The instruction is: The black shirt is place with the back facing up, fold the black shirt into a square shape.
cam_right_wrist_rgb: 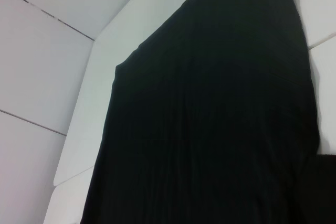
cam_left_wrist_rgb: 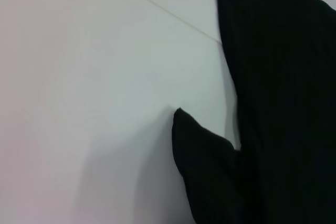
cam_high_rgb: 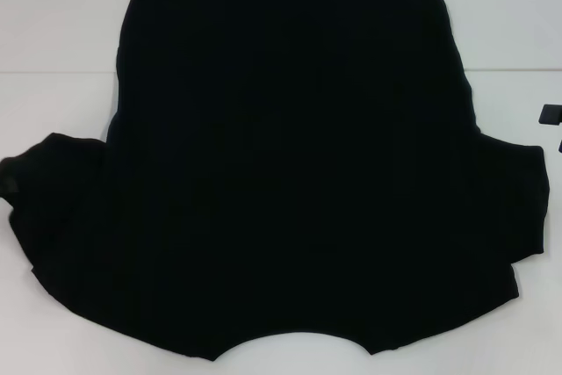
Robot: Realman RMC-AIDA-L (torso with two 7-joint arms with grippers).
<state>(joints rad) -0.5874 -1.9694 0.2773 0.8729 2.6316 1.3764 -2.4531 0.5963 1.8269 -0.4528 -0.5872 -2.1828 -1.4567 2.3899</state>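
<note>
Black shirt [cam_high_rgb: 290, 164] spread on white table [cam_high_rgb: 61, 32], left sleeve lifted for folding. Right gripper [cam_high_rgb: 551, 120] barely visible at table edge, fingers open; left gripper unseen.

Bright, even light washes my white counter [cam_high_rgb: 61, 32] nearly shadowless. The black shirt [cam_high_rgb: 299, 173] reads as a flat, detailless mass. My left wrist view is soft, with faint shadow at lower centre.

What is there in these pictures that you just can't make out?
- Grippers: in the head view only a small dark part shows at the right edge; whether it belongs to the right gripper cannot be told. No left gripper shows in any view.
- The black shirt: its underside is hidden by the fabric, so any lettering is unseen.
- Left sleeve: its end is cut off by the head view's edge.
</note>
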